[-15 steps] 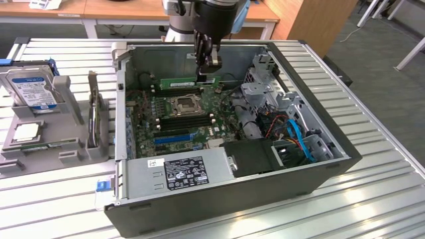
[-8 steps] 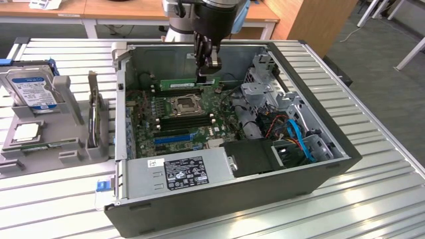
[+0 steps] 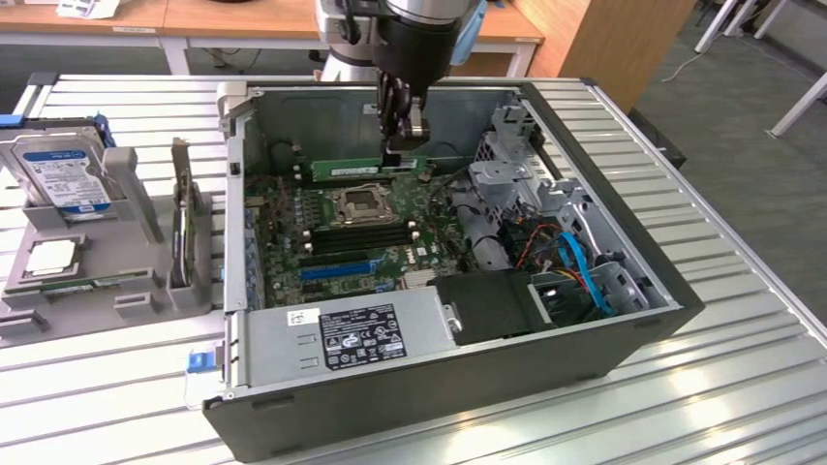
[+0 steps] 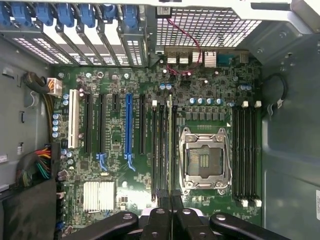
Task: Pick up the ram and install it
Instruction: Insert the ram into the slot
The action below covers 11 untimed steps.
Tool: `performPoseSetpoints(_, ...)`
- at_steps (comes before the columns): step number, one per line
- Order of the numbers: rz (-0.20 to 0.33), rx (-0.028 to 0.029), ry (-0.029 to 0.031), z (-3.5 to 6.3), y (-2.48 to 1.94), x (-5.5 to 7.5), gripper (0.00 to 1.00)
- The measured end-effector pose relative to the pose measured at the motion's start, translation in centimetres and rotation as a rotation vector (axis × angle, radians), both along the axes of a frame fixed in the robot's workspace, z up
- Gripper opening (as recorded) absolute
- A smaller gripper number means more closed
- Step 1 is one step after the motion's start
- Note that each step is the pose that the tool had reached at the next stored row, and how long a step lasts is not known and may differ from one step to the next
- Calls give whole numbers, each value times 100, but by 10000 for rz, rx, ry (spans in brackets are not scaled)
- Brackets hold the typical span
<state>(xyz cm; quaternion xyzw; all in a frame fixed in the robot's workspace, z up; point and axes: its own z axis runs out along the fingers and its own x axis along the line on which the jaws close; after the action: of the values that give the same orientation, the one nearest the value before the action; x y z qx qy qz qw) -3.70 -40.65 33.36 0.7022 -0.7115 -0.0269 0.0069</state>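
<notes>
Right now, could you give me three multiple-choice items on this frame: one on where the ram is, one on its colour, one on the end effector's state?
1. Where is the ram?
A. On the rack beside the hard drive
B. Inside the computer case, over the motherboard
C. On top of the power supply

2. What colour is the ram's board?
A. Green
B. Red
C. White

3. The end effector is:
A. Open, clear of the ram
B. Shut on nothing
C. Shut on the ram

Answers:
1 B, the stick hangs just behind the processor socket in the exterior view.
2 A, its long face shows green.
3 C, the fingers clamp the stick's upper edge.
</notes>
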Motion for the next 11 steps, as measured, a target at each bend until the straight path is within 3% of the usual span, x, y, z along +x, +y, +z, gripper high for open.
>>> performPoseSetpoints(11, 0, 0, 0, -102, 0, 0, 12)
